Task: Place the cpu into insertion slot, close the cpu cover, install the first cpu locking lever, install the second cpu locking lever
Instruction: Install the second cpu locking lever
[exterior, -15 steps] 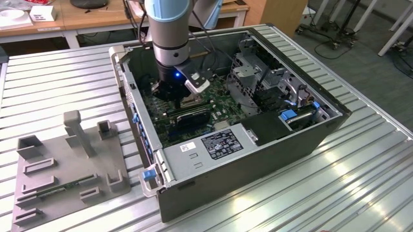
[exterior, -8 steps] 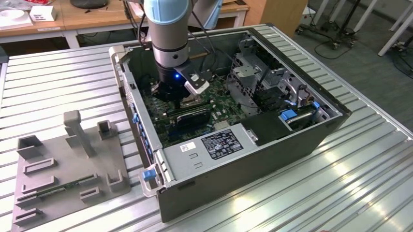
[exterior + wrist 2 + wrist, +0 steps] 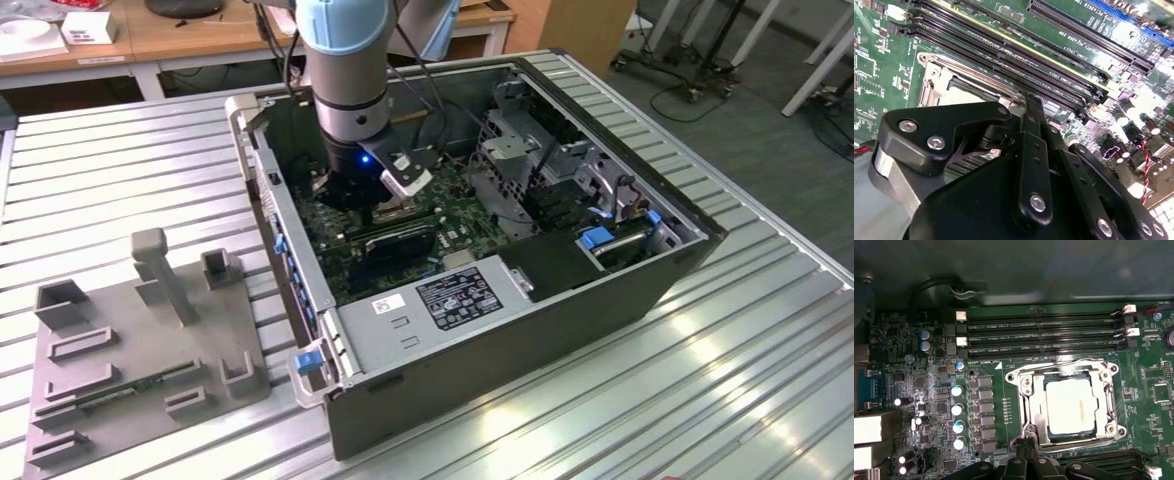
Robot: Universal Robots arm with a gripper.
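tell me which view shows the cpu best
The first wrist view: the cpu lies flat in the insertion slot, its whole pale top visible inside the silvery rim. In the second wrist view the gripper hides most of the cpu. The exterior view has the arm standing over the socket.

The cpu (image 3: 1070,406), a flat square chip with a pale silvery top, sits level in the insertion slot (image 3: 1030,410) on the green board. The cpu cover (image 3: 1110,405), a thin silvery frame, lies closed flat around the chip's edges.
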